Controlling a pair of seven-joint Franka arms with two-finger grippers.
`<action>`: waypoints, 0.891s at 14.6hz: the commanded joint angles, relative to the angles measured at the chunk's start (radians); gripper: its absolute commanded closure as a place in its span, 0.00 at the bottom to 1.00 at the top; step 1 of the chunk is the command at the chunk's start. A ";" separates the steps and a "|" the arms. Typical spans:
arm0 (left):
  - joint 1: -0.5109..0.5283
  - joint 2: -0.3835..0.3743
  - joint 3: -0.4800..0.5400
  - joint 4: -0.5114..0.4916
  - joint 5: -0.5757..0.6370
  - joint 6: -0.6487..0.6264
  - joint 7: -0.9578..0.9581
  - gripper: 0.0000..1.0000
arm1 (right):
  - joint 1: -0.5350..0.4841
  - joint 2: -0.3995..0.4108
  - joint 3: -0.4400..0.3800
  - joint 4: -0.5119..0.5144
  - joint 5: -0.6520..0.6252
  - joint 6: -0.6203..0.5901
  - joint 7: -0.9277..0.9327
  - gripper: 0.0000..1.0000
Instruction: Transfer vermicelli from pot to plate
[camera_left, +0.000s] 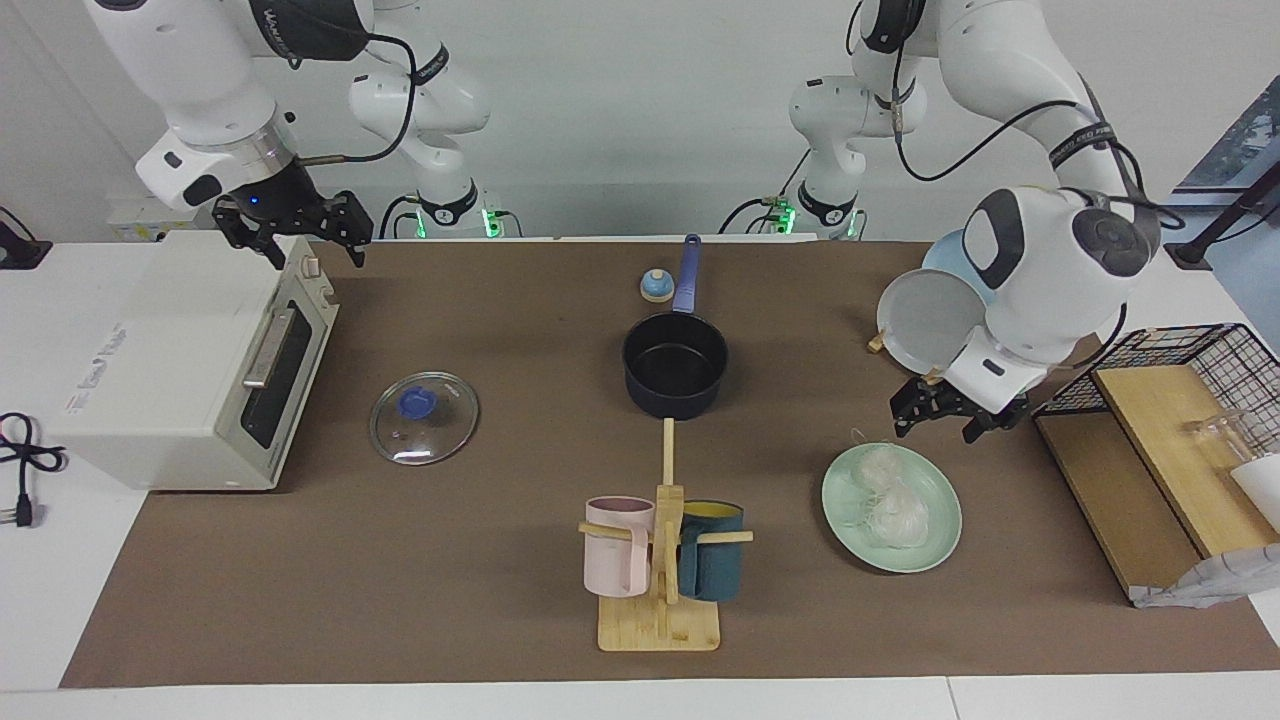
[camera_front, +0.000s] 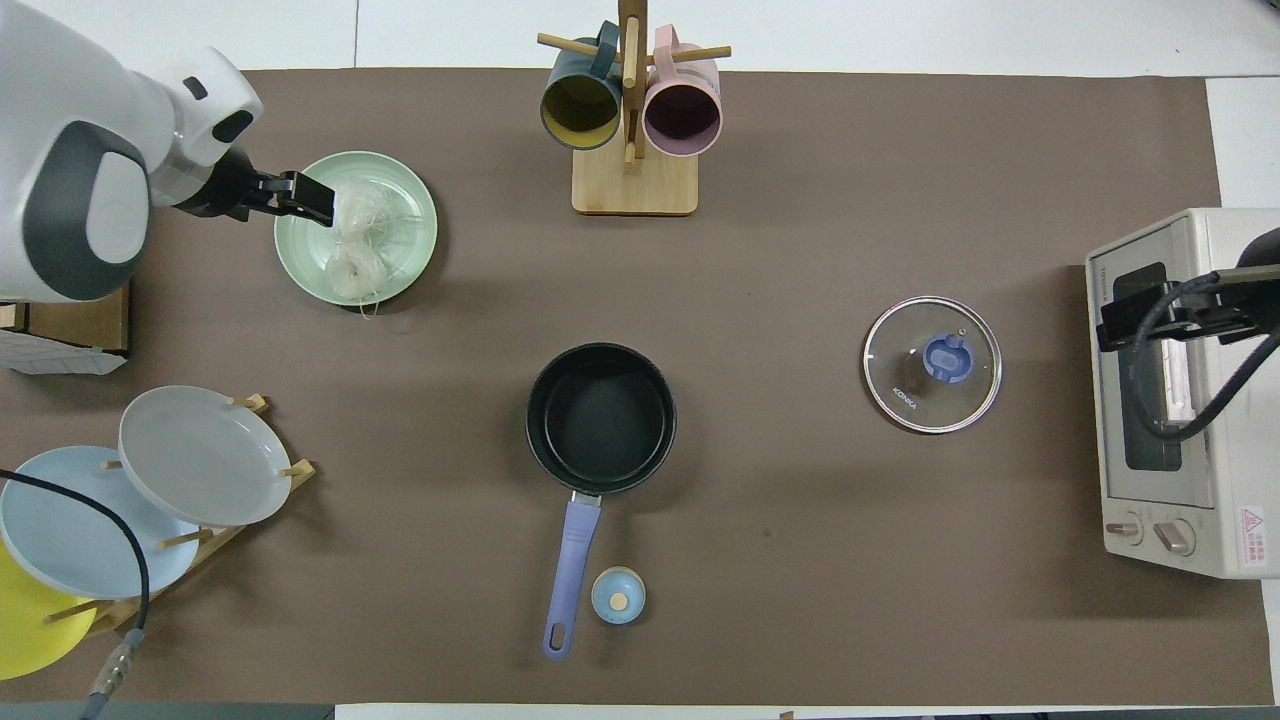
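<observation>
The vermicelli (camera_left: 893, 497) lies in whitish clumps on the pale mint-green plate (camera_left: 845, 505) toward the left arm's end of the table; both also show in the overhead view, the vermicelli (camera_front: 355, 245) on the plate (camera_front: 300, 255). The dark navy pot (camera_left: 675, 365) stands mid-table with a bare black inside and its blue handle pointing toward the robots; it also shows in the overhead view (camera_front: 600, 418). My left gripper (camera_left: 945, 415) (camera_front: 310, 198) is open and empty, high over the plate's rim. My right gripper (camera_left: 300, 235) (camera_front: 1120, 322) is open and waits over the toaster oven.
A glass lid (camera_left: 424, 417) lies beside the toaster oven (camera_left: 170, 360). A mug rack (camera_left: 660, 560) with a pink and a teal mug stands farther from the robots than the pot. A plate rack (camera_front: 200, 455), a small blue knob (camera_left: 656, 286) and a wire basket (camera_left: 1200, 370) are also here.
</observation>
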 joint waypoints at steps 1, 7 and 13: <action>0.000 -0.120 0.002 -0.026 0.046 -0.098 -0.033 0.00 | -0.005 -0.003 0.004 0.002 0.016 0.011 0.014 0.00; 0.005 -0.282 0.004 -0.068 0.047 -0.294 -0.034 0.00 | -0.005 -0.003 0.004 0.002 0.014 0.008 0.012 0.00; -0.012 -0.342 0.033 -0.111 0.047 -0.365 -0.048 0.00 | -0.007 -0.003 0.004 0.002 0.014 0.008 0.011 0.00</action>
